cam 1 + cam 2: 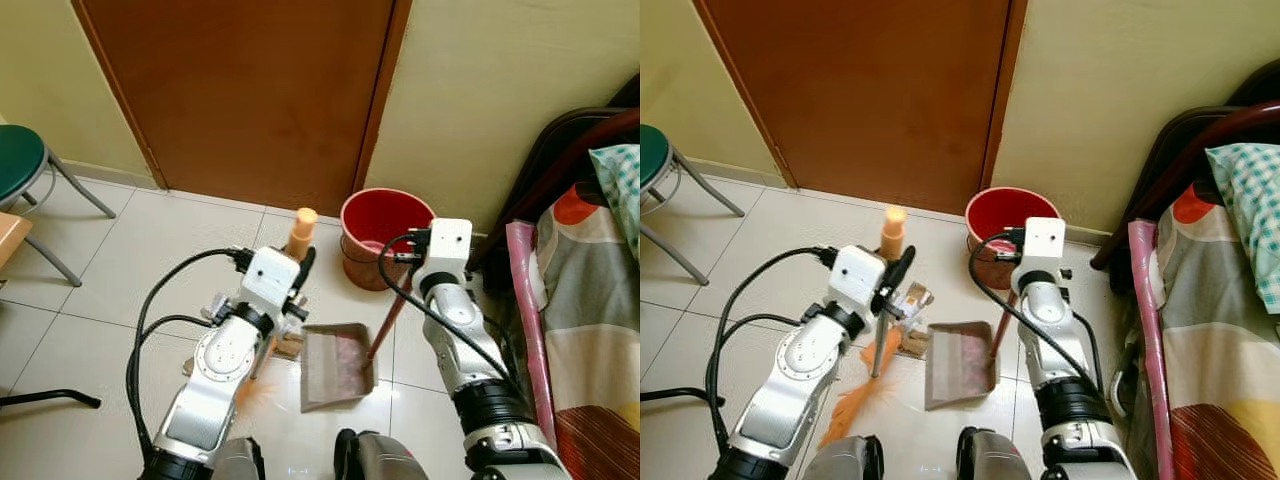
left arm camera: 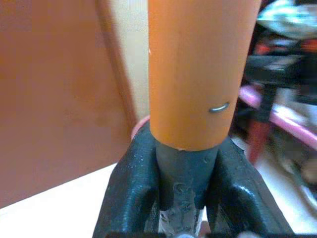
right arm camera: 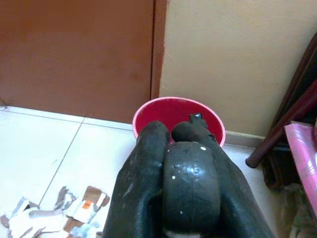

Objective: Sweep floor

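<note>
Left gripper (image 2: 185, 193): fingers pinch the broom (image 1: 878, 365) handle just below its orange cap; orange bristles rest on the tile at 7 o'clock of the dustpan (image 1: 960, 362). Right gripper (image 3: 190, 198): fingers pressed onto the dustpan's dark grip, its red shaft slanting down to the pan's right rim. Right wrist view adds paper scraps (image 3: 74, 206) on the floor, which lie beside the broom head in the eye views. Red bucket (image 1: 383, 232) at 12 o'clock of the pan, against the wall beside the brown door (image 1: 250, 90). Bed (image 1: 590, 300) at 3 o'clock; green stool (image 1: 20, 165) at 9 o'clock.

Glossy tiled floor (image 1: 130, 260), wooden door (image 1: 240, 90), plastic bucket (image 1: 385, 225)
</note>
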Robot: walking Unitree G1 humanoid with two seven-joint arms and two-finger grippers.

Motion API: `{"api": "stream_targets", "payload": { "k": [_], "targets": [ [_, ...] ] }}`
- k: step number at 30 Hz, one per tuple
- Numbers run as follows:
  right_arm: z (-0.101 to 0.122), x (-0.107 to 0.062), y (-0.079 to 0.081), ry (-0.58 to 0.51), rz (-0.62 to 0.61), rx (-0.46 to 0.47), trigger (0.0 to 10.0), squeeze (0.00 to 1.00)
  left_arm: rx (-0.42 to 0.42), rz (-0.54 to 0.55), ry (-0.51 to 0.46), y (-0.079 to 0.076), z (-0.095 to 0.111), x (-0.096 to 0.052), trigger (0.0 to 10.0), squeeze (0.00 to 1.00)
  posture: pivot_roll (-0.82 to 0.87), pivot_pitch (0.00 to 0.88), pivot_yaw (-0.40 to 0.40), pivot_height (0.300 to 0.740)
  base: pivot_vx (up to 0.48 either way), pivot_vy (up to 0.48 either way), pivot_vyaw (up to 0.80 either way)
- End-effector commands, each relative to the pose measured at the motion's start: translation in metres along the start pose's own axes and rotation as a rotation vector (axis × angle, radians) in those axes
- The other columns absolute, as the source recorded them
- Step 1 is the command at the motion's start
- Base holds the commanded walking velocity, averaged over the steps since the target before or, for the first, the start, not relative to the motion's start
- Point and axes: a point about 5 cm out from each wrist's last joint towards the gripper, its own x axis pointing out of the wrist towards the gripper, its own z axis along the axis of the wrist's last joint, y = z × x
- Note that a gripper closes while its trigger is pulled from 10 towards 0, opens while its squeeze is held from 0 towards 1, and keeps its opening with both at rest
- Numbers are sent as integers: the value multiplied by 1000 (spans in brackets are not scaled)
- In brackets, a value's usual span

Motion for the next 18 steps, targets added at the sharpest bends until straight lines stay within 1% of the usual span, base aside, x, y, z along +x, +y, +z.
{"api": "stream_targets", "payload": {
  "k": [1,3,5,6,9,10,11,12,14,15,18],
  "targets": [
    [-11,-3,-5,42,-21,-23,10000,0,-37,-53,-48,-9,8,0,10000,0,51,132,-78,740,0,0,0],
    [-18,-5,-10,68,-40,-32,10000,0,-56,-59,-57,-10,9,0,10000,0,49,141,-91,740,0,0,0],
    [-24,-7,-16,96,-68,-1,10000,0,-91,-69,-65,-10,10,0,10000,0,59,140,-100,740,0,0,0],
    [-25,-7,-15,102,-69,11,10000,0,-115,-71,-67,-8,11,-1,10000,0,56,131,-88,740,0,0,0],
    [-22,-5,-9,91,-45,2,10000,0,-138,-67,-89,-4,17,1,10000,0,47,129,-75,740,0,0,0],
    [-21,-4,-8,89,-41,-1,10000,0,-147,-64,-96,-3,19,2,10000,0,36,123,-59,740,0,0,0],
    [-17,-2,-2,82,-30,28,10000,0,-198,-26,-116,4,21,3,10000,0,28,124,-46,740,0,0,0],
    [-17,-2,-1,82,-29,34,10000,0,-207,-20,-118,6,21,3,10000,0,25,124,-44,740,0,0,0],
    [-15,-2,1,81,-20,42,10000,0,-259,8,-112,12,18,2,10000,0,19,123,-44,740,0,0,0],
    [-13,-2,3,74,-9,37,10000,0,-263,29,-105,17,16,1,10000,0,19,123,-44,740,0,0,0],
    [-12,-2,2,66,-2,26,10000,0,-219,56,-91,25,12,-3,10000,0,22,125,-45,740,0,0,0]
  ]
}}
